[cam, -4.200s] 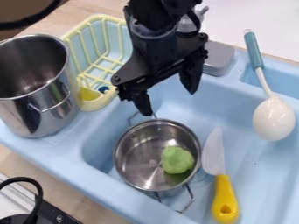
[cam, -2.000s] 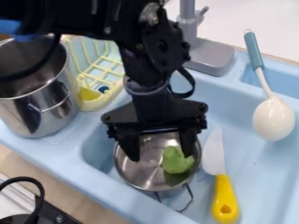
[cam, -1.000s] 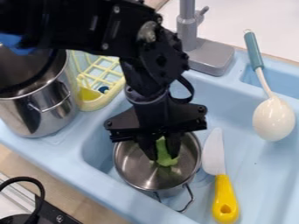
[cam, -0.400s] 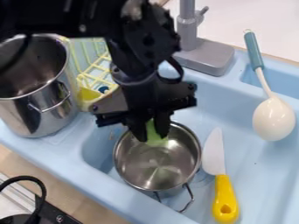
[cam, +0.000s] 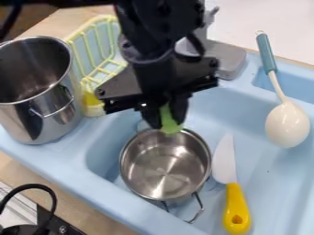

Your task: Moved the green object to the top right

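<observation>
Gripper [cam: 165,120] was clamped on the green object [cam: 169,124], above the far rim of the small steel pot [cam: 164,167]; knife [cam: 228,183] lay just right of pot; white spoon [cam: 286,123] farther right.

The fingers [cam: 179,112] hide part of the green object [cam: 167,120], its surface blurred. Blurred too, the arm [cam: 156,27] is cut off by the view's top edge and covers part of the faucet [cam: 227,57] at the sink's [cam: 270,183] far edge and of the rack [cam: 105,17]. The view's left edge crops the tall pot [cam: 36,114]; its right and bottom edges crop the sink.
</observation>
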### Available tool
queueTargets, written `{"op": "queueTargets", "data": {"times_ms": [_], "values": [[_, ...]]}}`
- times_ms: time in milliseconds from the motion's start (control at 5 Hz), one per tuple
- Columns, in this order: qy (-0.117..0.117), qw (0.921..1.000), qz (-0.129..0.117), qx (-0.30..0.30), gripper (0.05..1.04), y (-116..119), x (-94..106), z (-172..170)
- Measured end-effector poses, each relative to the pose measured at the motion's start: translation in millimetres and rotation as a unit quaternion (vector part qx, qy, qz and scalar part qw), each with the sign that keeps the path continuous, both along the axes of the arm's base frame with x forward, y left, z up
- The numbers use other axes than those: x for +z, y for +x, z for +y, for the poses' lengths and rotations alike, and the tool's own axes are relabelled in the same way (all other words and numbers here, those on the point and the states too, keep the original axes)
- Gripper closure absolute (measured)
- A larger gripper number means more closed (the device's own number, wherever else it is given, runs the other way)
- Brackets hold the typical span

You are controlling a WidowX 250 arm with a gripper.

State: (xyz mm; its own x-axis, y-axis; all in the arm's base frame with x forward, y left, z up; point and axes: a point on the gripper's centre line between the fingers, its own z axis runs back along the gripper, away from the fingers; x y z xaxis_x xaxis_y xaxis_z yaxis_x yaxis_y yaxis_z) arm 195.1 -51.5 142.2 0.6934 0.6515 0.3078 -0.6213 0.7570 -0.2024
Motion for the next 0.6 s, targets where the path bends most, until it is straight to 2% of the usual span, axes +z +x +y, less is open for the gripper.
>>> {"op": "queueTargets", "data": {"times_ms": [200,400,600], "values": [[-0.02,0.9988,-0.028,-0.036,0.868,15.3,12.8,-20.4],[-0.021,0.9962,-0.049,-0.069,0.868,37.1,14.7,-37.1],[-0.036,0.9902,-0.085,-0.105,0.868,58.6,20.8,-52.1]]}}
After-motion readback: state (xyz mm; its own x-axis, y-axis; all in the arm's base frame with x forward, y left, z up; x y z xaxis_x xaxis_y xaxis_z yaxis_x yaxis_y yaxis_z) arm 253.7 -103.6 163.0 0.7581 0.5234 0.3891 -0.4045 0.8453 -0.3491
